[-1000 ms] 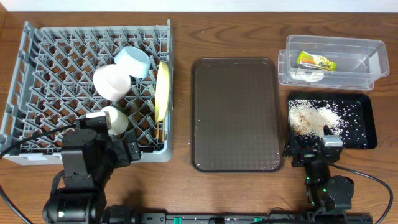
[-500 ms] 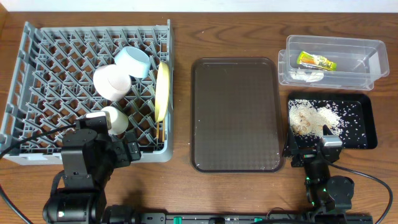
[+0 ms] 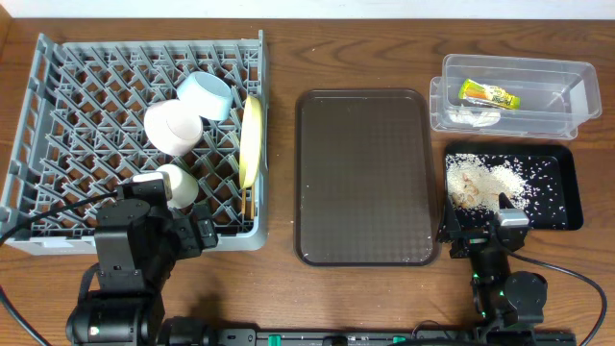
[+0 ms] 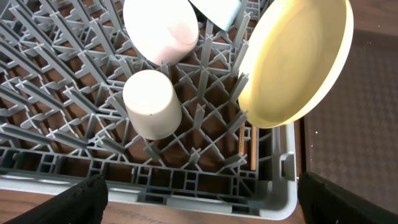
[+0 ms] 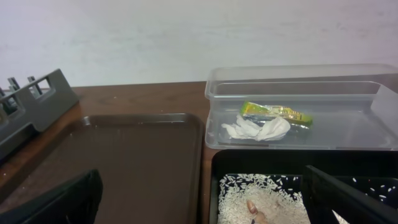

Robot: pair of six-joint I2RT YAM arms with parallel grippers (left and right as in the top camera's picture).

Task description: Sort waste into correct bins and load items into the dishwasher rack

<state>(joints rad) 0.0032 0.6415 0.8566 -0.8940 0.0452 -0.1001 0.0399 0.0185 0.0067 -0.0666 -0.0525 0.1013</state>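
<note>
**Dishes racked, waste binned as both arms sit open-handed**

The dishwasher rack (image 3: 29,125), at the desk's far-left corner, holds a white bowl (image 3: 173,127), light blue bowl (image 3: 207,94), white cup (image 3: 178,183), yellow plate (image 3: 252,139) on edge and chopsticks (image 4: 252,146). In the far-right corner, the clear tub (image 3: 514,67) contains the wrapper (image 3: 489,93) and tissue (image 3: 473,117). Rice scraps (image 3: 490,181) fill the black tray (image 3: 567,187) by the right edge. The left gripper (image 4: 202,180) and right gripper (image 5: 200,173), at the near edge, gape wide and grasp nothing. A brown serving tray (image 3: 363,178) lies mid-desk.
</note>
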